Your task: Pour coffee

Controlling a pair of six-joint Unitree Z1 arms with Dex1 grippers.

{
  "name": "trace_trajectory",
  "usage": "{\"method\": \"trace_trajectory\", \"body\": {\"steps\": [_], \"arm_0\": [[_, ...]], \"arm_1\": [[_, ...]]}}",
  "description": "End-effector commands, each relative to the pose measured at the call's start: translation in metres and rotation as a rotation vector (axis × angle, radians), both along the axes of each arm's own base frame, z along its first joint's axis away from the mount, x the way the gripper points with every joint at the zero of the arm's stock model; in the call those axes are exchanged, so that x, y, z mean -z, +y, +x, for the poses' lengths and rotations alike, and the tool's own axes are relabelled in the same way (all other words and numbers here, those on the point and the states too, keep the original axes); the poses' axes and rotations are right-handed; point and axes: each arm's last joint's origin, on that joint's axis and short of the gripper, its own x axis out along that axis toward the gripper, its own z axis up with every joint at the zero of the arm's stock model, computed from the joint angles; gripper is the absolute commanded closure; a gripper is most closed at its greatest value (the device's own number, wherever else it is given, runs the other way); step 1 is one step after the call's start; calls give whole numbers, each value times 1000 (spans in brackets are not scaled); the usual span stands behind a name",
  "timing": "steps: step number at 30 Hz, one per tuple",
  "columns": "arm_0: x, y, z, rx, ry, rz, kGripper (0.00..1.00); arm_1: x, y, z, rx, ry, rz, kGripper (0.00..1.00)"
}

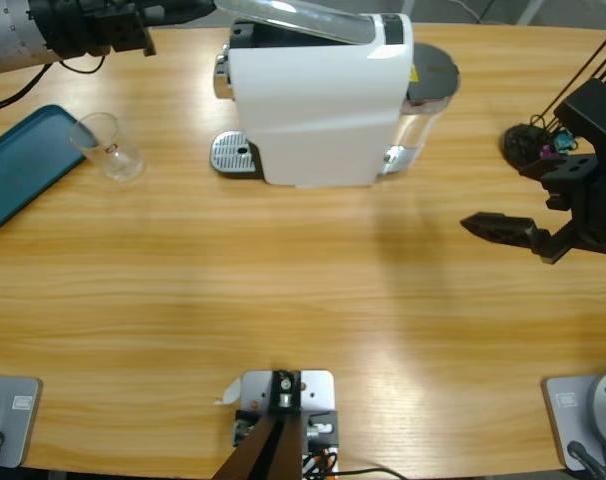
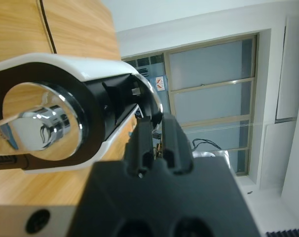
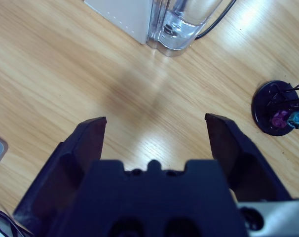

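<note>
Fingers of the right gripper (image 3: 154,143) are standing wide apart and empty as we are looking down on bare table (image 1: 283,290), hovering well clear of the coffee machine (image 1: 318,100). Just beyond our fingers, in the right wrist view, we are seeing the machine's clear water tank (image 3: 181,24) and, off to one side, a small black capsule stand (image 3: 277,108).

Further off, the left gripper (image 2: 157,131) is sitting with its fingers narrowed close together beside the machine's raised lever (image 1: 293,20); we cannot tell whether they are actually pinching it. That arm is reaching in from the upper left corner, roughly level.

We are judging the lever as stiff and smooth, best taken near its free end. The glass cup (image 1: 111,147) is standing upright beside the blue tray (image 1: 23,160), well apart from the drip grille (image 1: 233,155). It is likely light, slippery and fragile, so we are favouring a gentle hold across its wall near the rim.
</note>
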Motion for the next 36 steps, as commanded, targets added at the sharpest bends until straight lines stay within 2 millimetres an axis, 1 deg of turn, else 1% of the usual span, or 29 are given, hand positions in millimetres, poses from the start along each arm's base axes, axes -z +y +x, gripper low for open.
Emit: {"method": "trace_trajectory", "body": {"steps": [1,3,4,5,6,7,8,9,11,14,17,20,22,25,27,29,31,32,34,36], "arm_0": [[-13,5,-14,27,-33,-23,1000],[-18,7,-15,22,-49,-29,1000],[-19,8,-15,20,-51,-31,895],[-19,11,-15,16,-50,-30,647],[-21,13,-17,12,-59,-31,363],[-25,14,-20,11,-75,-35,192],[-30,15,-22,16,-98,-40,101],[-38,17,-26,25,-138,-52,39],[-55,22,-37,15,-234,-65,5],[-71,32,-54,-30,-314,-60,4],[-89,44,-79,-81,-361,-12,4],[-109,60,-111,-154,-424,54,4],[-119,70,-132,-217,-466,92,4],[-128,92,-170,-316,-466,237,4],[-139,107,-192,-383,-492,457,4],[-145,111,-201,-402,-533,651,4],[-144,108,-195,-390,-568,858,3],[-139,105,-190,-375,-605,971,4],[-134,103,-186,-344,-670,1068,4],[-133,98,-181,-340,-675,1095,4]], "arm_1": [[14,3,0,-1,28,-39,151],[13,3,0,-1,27,-38,151],[13,3,0,-1,26,-37,151],[13,3,0,-1,26,-37,151],[13,2,0,-1,26,-37,151],[13,2,0,-1,26,-37,151],[13,2,-1,-1,27,-36,151],[14,2,-1,-2,28,-36,151],[14,3,0,-2,29,-36,151],[14,3,-1,-4,31,-34,151],[14,2,-1,-5,31,-36,151],[13,2,-1,-5,27,-37,151],[13,1,-1,-5,24,-37,151],[10,-3,-4,-3,13,-29,151],[4,-8,-6,6,-10,-20,151],[-6,-19,-12,33,-49,4,156],[-12,-29,-18,43,-70,43,173],[-15,-31,-20,44,-75,47,202],[-23,-37,-22,65,-103,40,238],[-30,-44,-24,100,-151,26,239]]}}
